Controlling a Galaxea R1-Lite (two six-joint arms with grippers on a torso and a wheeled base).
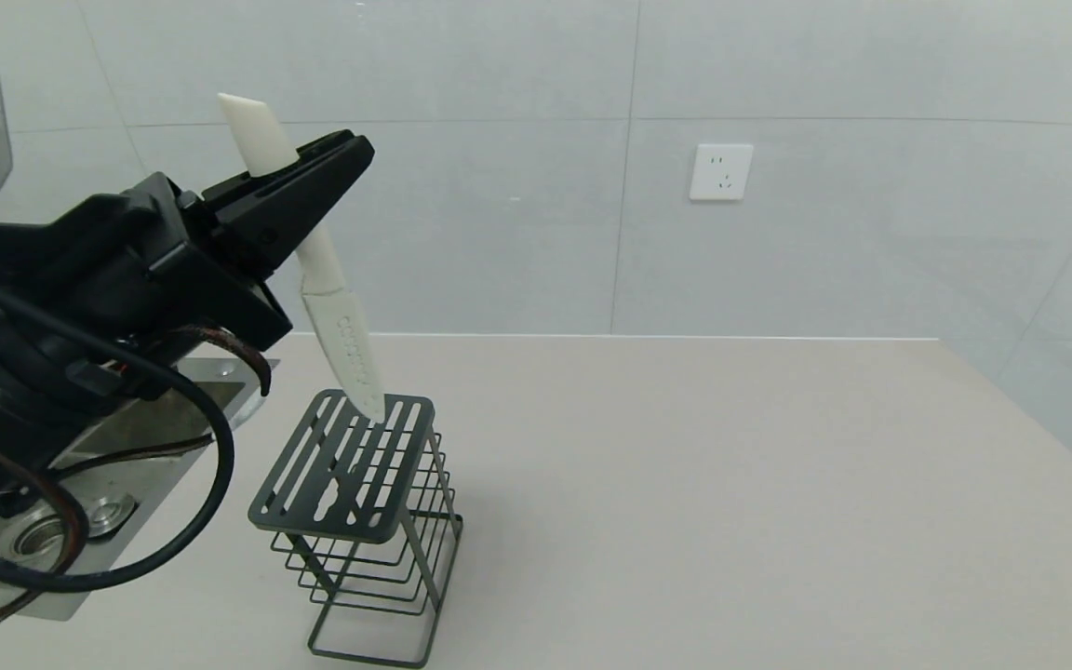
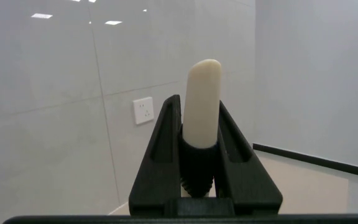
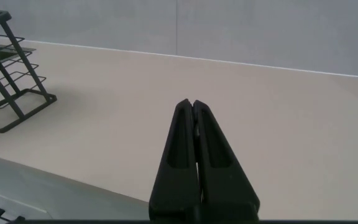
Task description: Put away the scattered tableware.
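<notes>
My left hand (image 1: 342,160) clamping white knife (image 1: 336,316), tip at slotted top of dark wire rack (image 1: 350,465), near left edge of beige surface (image 1: 731,484), my right hand (image 3: 193,109) closed, empty

A wall (image 1: 824,84) of large pale grey panels is seen behind a plain beige countertop (image 1: 731,502). A white socket (image 1: 721,172) is mounted on the wall. A steel sink (image 1: 210,372) is set into the countertop's left end. Bright patches of light (image 2: 42,15) are noted high on the glossy panels.
</notes>
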